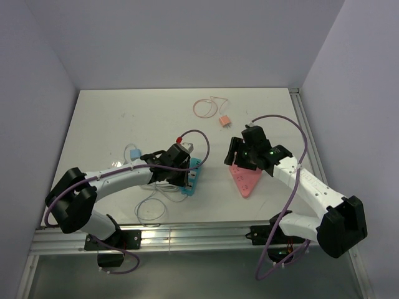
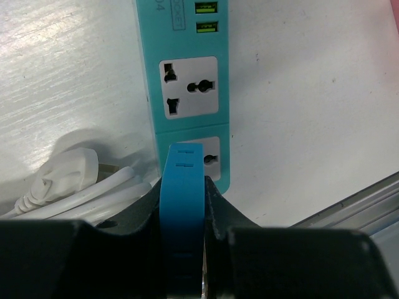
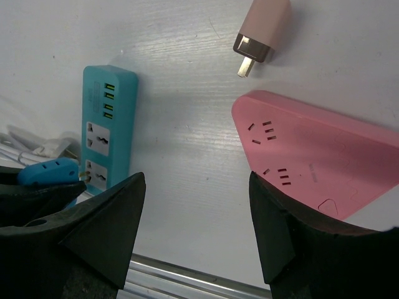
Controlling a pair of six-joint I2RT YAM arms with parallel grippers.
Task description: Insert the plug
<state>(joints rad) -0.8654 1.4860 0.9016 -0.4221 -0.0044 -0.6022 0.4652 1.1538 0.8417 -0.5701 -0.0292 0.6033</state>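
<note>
Tabletop (image 1: 124, 124): left gripper (image 2: 182, 193) pinches blue plug (image 2: 181, 168) (hidden from above); right gripper (image 3: 196, 180) spread.

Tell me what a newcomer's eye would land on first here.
First comes the blue plug, clamped in the left fingers and poised at the nearest socket of the teal power strip in the middle of the table. To its right lies a pink triangular strip, with the right fingers hovering open near its far edge. Farther back, a small pink adapter lies loose.
</note>
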